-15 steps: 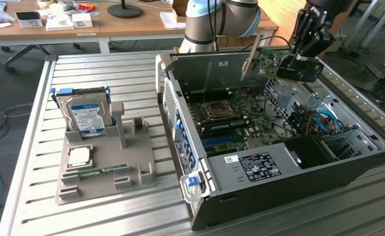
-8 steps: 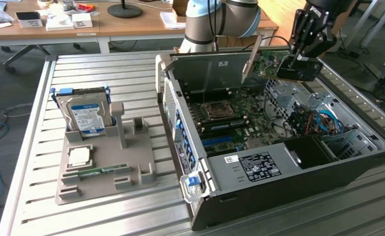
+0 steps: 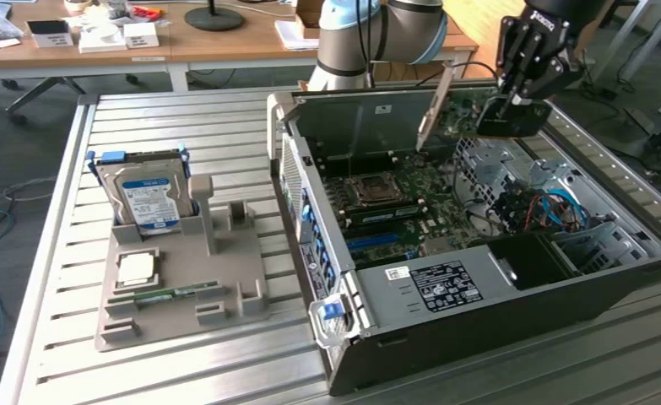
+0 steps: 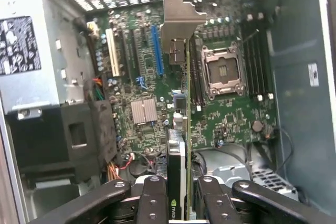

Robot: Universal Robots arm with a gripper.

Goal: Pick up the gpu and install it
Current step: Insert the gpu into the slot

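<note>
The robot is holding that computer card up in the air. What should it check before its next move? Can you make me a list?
1. gpu clamped in the gripper: ok.
2. Computer case open, inside reachable: ok.
3. gpu hangs above the motherboard, not seated yet: ok.
4. Blue slot empty: ok.
5. gpu lined up over a slot: cannot tell.
6. Hard drive on its holder, outside the case: ok.
</note>
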